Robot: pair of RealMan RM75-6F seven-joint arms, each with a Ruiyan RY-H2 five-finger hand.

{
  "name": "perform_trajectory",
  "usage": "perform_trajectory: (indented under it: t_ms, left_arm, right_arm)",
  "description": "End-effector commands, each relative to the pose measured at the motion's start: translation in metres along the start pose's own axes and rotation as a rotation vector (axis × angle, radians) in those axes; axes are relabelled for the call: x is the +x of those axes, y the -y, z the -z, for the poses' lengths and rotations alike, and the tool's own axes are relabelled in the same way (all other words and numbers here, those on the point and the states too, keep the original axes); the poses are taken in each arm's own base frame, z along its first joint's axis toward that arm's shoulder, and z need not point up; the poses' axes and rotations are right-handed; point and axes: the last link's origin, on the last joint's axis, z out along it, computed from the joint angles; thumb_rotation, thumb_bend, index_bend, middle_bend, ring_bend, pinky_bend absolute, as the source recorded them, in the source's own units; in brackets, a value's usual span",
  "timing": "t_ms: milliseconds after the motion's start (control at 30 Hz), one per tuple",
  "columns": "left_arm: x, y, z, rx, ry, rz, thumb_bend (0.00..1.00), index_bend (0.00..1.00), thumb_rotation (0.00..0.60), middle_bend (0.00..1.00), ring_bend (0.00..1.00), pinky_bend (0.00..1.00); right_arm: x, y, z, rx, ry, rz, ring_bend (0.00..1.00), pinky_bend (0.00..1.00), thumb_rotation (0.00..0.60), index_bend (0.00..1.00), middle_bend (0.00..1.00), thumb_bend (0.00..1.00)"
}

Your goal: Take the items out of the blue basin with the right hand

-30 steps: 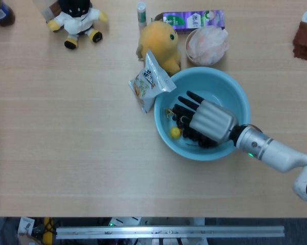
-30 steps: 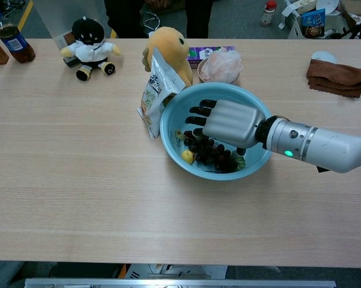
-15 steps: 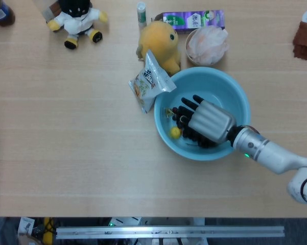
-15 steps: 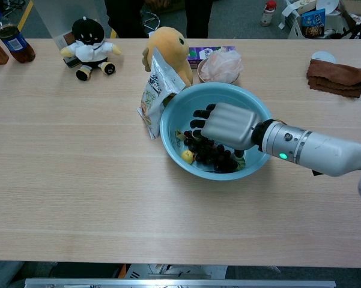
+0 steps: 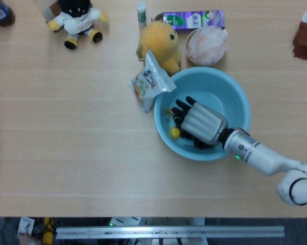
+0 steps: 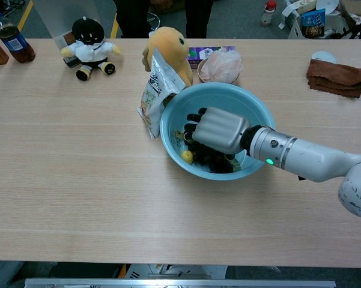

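The right hand (image 6: 219, 130) lies palm-down inside the blue basin (image 6: 252, 108), fingers curled over the dark grapes (image 6: 215, 161); whether it already grips them I cannot tell. To do this well, close around the whole bunch before lifting, leaving the small yellow fruit (image 6: 187, 156) beside it for another pass, and rise clear of the snack packet (image 6: 157, 84) leaning on the far rim.

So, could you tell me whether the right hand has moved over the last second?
Yes. The right hand has shifted left across the blue basin, toward the snack bag side, and sits low over the dark grapes.
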Motion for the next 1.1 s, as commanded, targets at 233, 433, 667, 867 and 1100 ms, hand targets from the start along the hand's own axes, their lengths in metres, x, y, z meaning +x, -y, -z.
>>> perform_trajectory:
  t_ms: [233,433,667,867,1100]
  left_arm:
    - [0.000,0.000,0.001,0.001,0.000,0.001,0.36,0.36,0.600,0.23,0.26,0.16]
    - [0.001,0.001,0.001,0.001,0.000,0.003,0.36,0.36,0.600,0.23,0.26,0.16]
    - [0.002,0.002,0.001,0.004,-0.003,0.004,0.36,0.36,0.600,0.23,0.26,0.16]
    - [0.001,0.002,0.000,0.002,0.001,0.006,0.36,0.36,0.600,0.23,0.26,0.16]
    - [0.001,0.002,0.000,0.003,0.002,0.006,0.36,0.36,0.600,0.23,0.26,0.16]
  right_arm:
    - [-0.002,0.004,-0.003,-0.012,-0.019,-0.004,0.16,0.27,0.600,0.43,0.27,0.08]
    - [-0.005,0.006,-0.003,-0.013,-0.014,0.000,0.17,0.28,0.600,0.45,0.29,0.11]
    - [-0.008,0.007,-0.004,-0.009,-0.007,0.007,0.19,0.30,0.600,0.47,0.30,0.18]
    - [-0.010,0.007,-0.004,-0.017,-0.009,0.001,0.21,0.31,0.600,0.50,0.32,0.23]
    - [-0.012,0.007,-0.006,-0.020,-0.013,-0.007,0.23,0.32,0.600,0.55,0.34,0.28]
